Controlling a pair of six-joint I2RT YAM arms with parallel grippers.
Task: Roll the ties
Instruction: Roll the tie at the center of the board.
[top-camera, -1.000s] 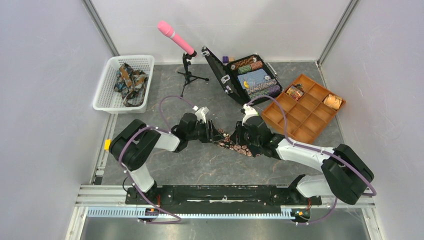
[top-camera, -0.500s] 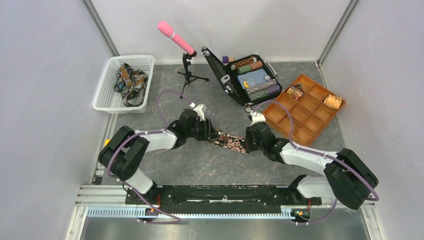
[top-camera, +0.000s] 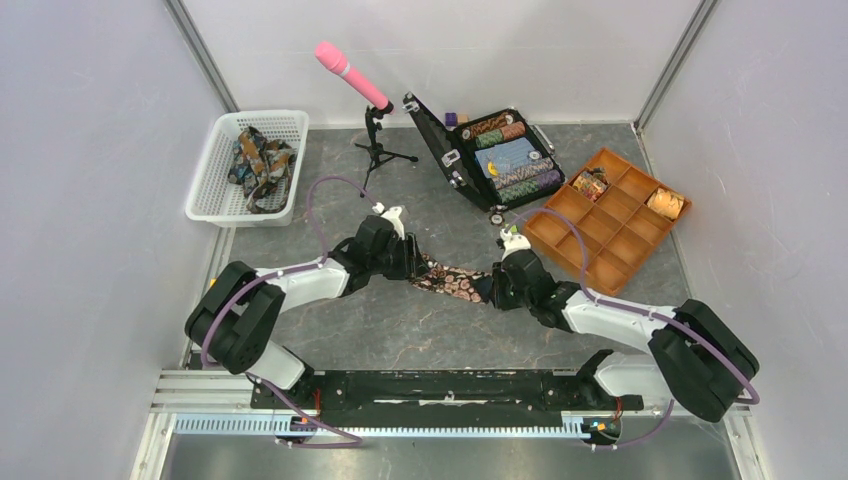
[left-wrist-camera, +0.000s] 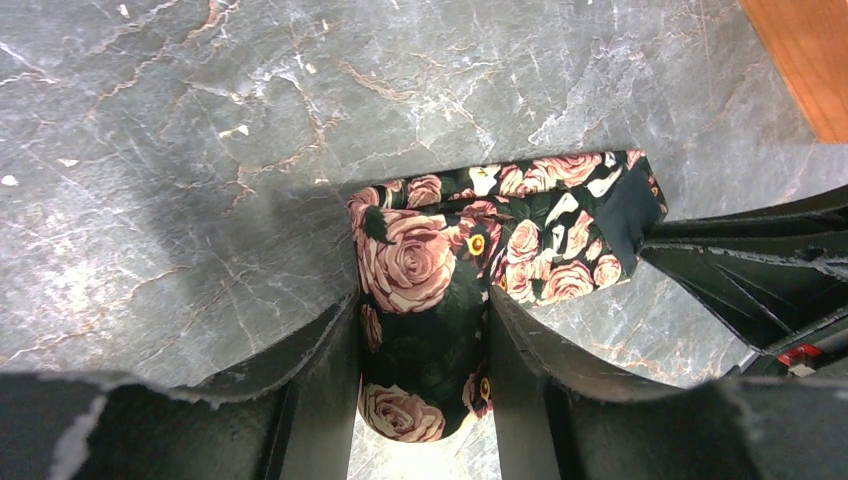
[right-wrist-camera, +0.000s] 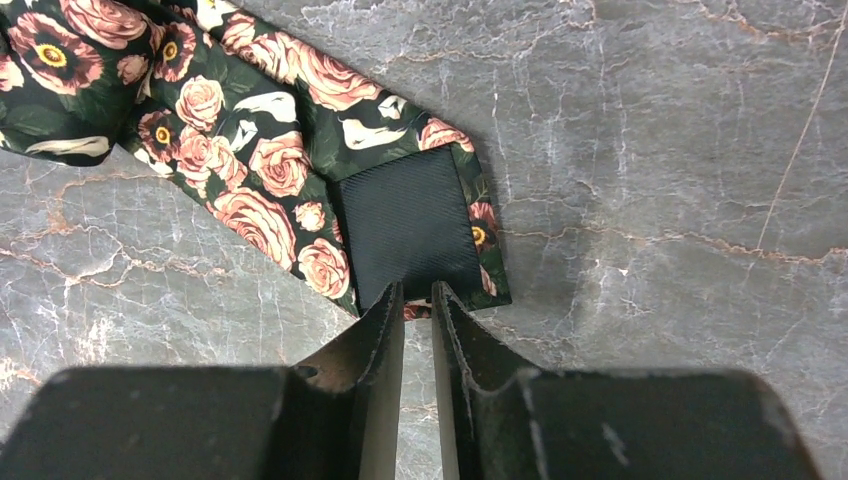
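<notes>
From above, my two arms reach in over the grey marbled table (top-camera: 400, 335). A rose-print tie (top-camera: 452, 282) runs as a short strip between my left fingers (top-camera: 410, 265) and my right fingers (top-camera: 488, 290), near the middle of the table. A white basket (top-camera: 215, 195) at the far left holds loose ties (top-camera: 258, 160). Along the back stand a pink microphone (top-camera: 350, 72) on a small tripod, an open black case of poker chips (top-camera: 505, 160) and an orange compartment tray (top-camera: 600, 240), with rolled ties (top-camera: 665, 203) in two of its far compartments.

From my left wrist, my left fingers (left-wrist-camera: 325, 370) stand about half apart, and a folded thickness of the rose-print tie (left-wrist-camera: 425, 300) fills the gap, touching both. The rest of the strip bends away to the right and lies on the table.

From my right wrist, my right fingers (right-wrist-camera: 380, 330) are almost together, with only a slim gap. Their tips are over the hem of the rose-print tie (right-wrist-camera: 270, 130) at its end, where a black ribbed lining (right-wrist-camera: 405, 225) faces up. That end lies flat on the table.
</notes>
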